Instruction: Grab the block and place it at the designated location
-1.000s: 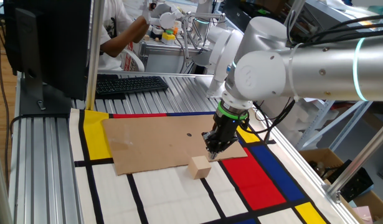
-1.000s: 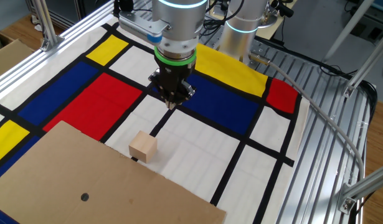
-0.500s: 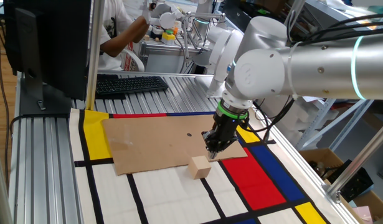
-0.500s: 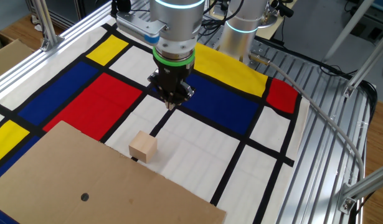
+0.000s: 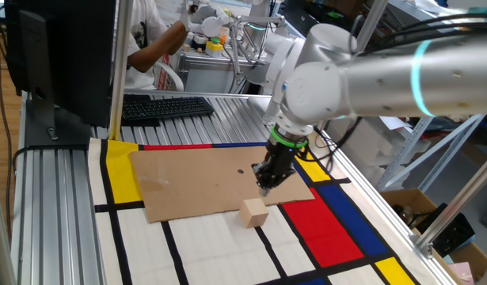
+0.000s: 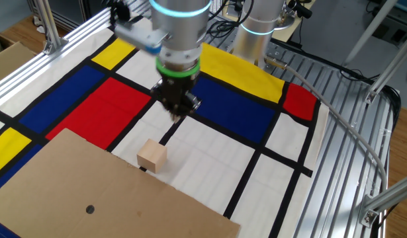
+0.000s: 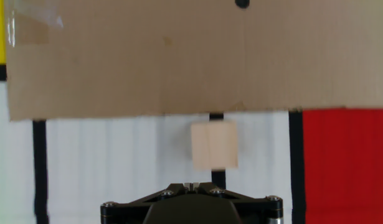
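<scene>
- One desk (image 5: 53,198) with ribbed metal rails, carrying one patterned mat (image 6: 243,109) of red, yellow, blue and white rectangles split by black lines.
- One arm (image 5: 370,75), blurred in both fixed views; its far end runs out of frame.
- One brown cardboard sheet (image 5: 203,182) lying flat on the mat (cut off at the lower and left edges of the other fixed view, and at the top in the hand view).
- One claw (image 6: 176,114), pointing down above the mat. Its tips look drawn close together in the fixed views, though the blur keeps me from being sure. In the hand view only the dark base shows at the bottom edge, so I cannot tell its state there.
- One block (image 7: 214,146), pale tan, sitting on a white panel over a black line, just beside the cardboard's edge. It is apart from the claw, ungripped: at 12 o'clock from the claw base in the hand view, and at about 7 o'clock below the claw (image 5: 264,187) in the other fixed view.
- One dark dot (image 6: 90,209) on the cardboard, half cut off at the top of the hand view.
</scene>
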`<state>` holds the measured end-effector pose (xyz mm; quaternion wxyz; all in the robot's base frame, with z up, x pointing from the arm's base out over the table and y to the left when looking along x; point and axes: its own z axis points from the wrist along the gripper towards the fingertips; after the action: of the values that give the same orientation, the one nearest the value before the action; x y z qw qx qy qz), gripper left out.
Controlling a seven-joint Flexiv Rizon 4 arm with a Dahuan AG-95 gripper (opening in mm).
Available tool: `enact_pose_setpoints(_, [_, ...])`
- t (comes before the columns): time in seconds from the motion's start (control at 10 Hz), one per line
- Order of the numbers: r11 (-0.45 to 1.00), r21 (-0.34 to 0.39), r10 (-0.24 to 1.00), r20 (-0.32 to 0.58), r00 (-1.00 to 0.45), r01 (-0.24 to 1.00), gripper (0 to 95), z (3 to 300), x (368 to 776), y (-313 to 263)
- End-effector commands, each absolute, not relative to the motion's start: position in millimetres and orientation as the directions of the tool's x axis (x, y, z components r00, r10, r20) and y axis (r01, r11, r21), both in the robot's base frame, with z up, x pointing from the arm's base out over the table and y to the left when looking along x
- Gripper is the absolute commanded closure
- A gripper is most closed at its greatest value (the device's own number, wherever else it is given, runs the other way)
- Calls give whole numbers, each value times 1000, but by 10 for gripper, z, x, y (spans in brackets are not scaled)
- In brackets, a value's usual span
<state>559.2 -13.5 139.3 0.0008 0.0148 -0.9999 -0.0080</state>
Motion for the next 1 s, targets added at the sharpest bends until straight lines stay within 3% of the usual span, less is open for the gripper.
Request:
enact_pose_setpoints(0.1, [999, 16, -33, 1, -999, -33, 950, 1352, 5684, -172])
enact_pose_setpoints(1.0, [999, -21, -30, 10, -1000, -30, 950, 1126, 6006, -316])
